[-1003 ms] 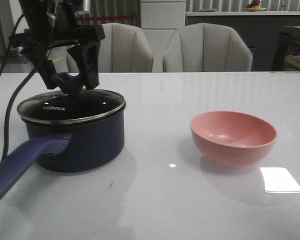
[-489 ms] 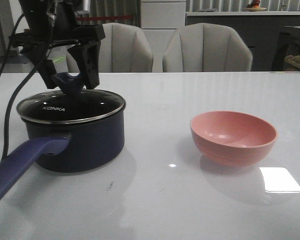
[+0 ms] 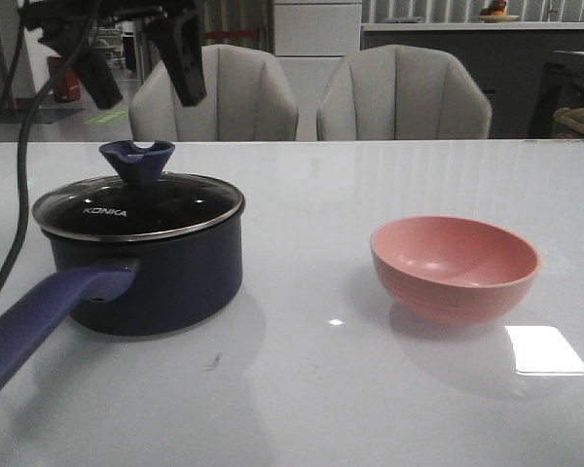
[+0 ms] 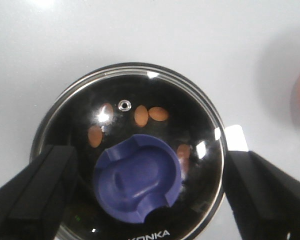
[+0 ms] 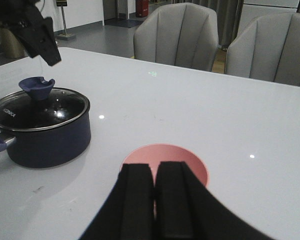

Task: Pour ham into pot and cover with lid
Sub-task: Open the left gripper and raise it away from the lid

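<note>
The dark navy pot [image 3: 165,282] stands at the table's left, its long handle [image 3: 39,311] pointing to the near left. The glass lid [image 3: 180,199] sits on it, blue-purple knob [image 3: 136,159] upright. Through the glass, several orange-pink ham pieces [image 4: 141,115] lie inside the pot. My left gripper [image 3: 141,78] is open and empty, above the knob [image 4: 138,179] and clear of it, one finger on each side. My right gripper [image 5: 155,197] is shut and empty, just in front of the pink bowl [image 5: 190,162]. It is out of the front view.
The empty pink bowl [image 3: 455,268] stands on the table's right half. Two grey chairs [image 3: 404,92] stand behind the far edge. The left arm's cable [image 3: 19,195] hangs beside the pot. The pot also shows in the right wrist view [image 5: 42,137].
My left gripper has let go of the knob and risen straight up from it. The lid stays seated on the pot. The bowl has not moved.
</note>
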Controlling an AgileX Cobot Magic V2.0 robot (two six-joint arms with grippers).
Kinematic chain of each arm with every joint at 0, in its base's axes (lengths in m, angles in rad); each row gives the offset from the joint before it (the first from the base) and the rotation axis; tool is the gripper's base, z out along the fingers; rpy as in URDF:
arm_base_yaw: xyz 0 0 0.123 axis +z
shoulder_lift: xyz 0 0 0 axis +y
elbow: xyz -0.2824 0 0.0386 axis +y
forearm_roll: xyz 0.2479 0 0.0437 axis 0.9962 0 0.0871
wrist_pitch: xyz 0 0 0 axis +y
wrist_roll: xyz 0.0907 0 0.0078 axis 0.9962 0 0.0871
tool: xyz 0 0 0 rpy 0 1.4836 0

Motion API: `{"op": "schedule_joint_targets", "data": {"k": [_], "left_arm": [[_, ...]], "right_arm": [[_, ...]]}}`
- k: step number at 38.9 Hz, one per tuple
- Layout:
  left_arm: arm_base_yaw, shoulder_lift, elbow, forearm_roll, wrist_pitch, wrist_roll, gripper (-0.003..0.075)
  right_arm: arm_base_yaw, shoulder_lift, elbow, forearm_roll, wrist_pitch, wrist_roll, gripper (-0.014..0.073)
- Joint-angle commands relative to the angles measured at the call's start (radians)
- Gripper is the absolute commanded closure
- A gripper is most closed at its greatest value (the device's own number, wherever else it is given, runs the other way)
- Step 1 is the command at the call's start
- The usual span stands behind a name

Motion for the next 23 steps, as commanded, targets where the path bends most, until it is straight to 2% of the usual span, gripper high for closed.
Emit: {"op": "schedule_joint_targets", "data": {"k": [1,11,23], "left_arm": [[-0.006,-0.148,-0.024,0.008,0.027,0.005,0.0115],[-0.006,-0.386,0.133,0.076,0.009,0.007,0.0115],[-0.006,-0.736,0.458,0.096,-0.177,0.007,0.0115]], "right_arm": [[0.000,0.005,-0.029,0.007,-0.073,-0.010,0.0424],[0.000,0.005,-0.029,0.007,-0.073,-0.010,0.0424],[0.000,0.005,-0.029,0.007,-0.073,-0.010,0.0424]]}}
